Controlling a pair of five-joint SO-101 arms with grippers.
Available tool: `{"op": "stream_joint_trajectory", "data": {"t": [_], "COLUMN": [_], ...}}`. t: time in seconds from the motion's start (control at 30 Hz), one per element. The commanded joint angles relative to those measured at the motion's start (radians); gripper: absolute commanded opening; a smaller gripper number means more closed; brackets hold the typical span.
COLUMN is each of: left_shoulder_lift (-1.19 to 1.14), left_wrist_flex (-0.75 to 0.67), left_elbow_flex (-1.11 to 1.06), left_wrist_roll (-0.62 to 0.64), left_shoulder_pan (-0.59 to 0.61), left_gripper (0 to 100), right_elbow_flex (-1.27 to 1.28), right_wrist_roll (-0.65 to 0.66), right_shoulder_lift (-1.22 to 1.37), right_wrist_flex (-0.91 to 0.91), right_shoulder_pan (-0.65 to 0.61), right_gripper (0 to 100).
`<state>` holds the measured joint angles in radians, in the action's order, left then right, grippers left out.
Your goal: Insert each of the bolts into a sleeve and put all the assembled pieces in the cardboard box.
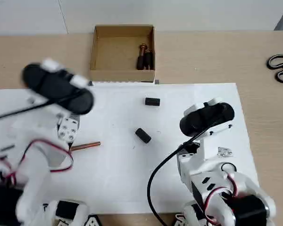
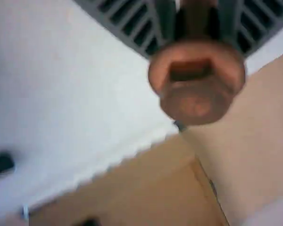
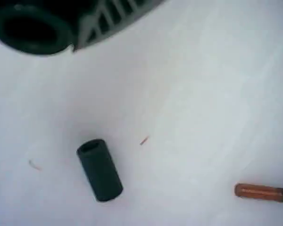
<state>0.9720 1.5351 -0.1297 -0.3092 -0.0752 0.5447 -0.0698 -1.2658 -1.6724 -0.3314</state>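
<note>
Between the left jaws sits the bolt (image 2: 195,80). The ribbed fingers (image 2: 127,19) close on its shank, and its flanged head faces the wrist camera. From the high view, we see another bolt lie on the sheet beside the left arm (image 1: 56,87), free end pointing toward the right arm (image 1: 207,117). We cannot tell whether the held bolt's shank touches the white sheet (image 1: 113,179) below it.

At the right jaws, the gripped sleeve (image 3: 33,28) rests against a ribbed finger (image 3: 113,12), its bore open toward the wrist camera. We read these jaws as closed on it.

Ahead of the right jaws, and between them and the lying bolt's free end, the near sleeve (image 1: 142,135) lies on its side on the sheet, apart from both arms.

Beyond it, farther from both sets of jaws, the far sleeve (image 1: 152,101) lies on its side near the sheet's far edge.

Past that edge, the cardboard box (image 1: 95,52) stands open on the table (image 1: 217,56). Two assembled pieces lie inside, close to the wall on the right arm's side.

Well away from the right jaws, at the table's edge, lie the scissors (image 1: 280,67).
</note>
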Motion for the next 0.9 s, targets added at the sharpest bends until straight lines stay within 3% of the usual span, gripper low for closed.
{"op": "stream_joint_trajectory", "data": {"t": [0.0, 0.13, 0.33, 0.43, 0.57, 0.87], "left_shoulder_lift": [0.184, 0.397, 0.617, 0.661, 0.669, 0.671], "left_wrist_flex": [-0.193, -0.334, -0.408, -0.411, -0.413, -0.413], "left_elbow_flex": [-0.191, -0.43, -0.687, -0.736, -0.753, -0.776], "left_wrist_roll": [0.126, 0.262, 0.509, 0.628, 0.746, 0.898], "left_shoulder_pan": [-0.002, -0.005, -0.008, -0.008, -0.009, -0.009], "left_gripper": [1, 1, 1, 1, 1, 1], "right_elbow_flex": [0.006, 0.029, 0.124, 0.221, 0.364, 0.621], "right_wrist_roll": [0.011, 0.011, 0.009, 0.018, 0.052, 0.057], "right_shoulder_lift": [0.005, 0.005, -0.008, -0.058, -0.165, -0.401], "right_wrist_flex": [0.064, 0.134, 0.226, 0.328, 0.429, 0.521], "right_shoulder_pan": [-0.015, -0.015, -0.016, -0.028, -0.134, -0.323], "right_gripper": [0.2, 0.2, 0.2, 0.2, 0.2, 0.2]}}
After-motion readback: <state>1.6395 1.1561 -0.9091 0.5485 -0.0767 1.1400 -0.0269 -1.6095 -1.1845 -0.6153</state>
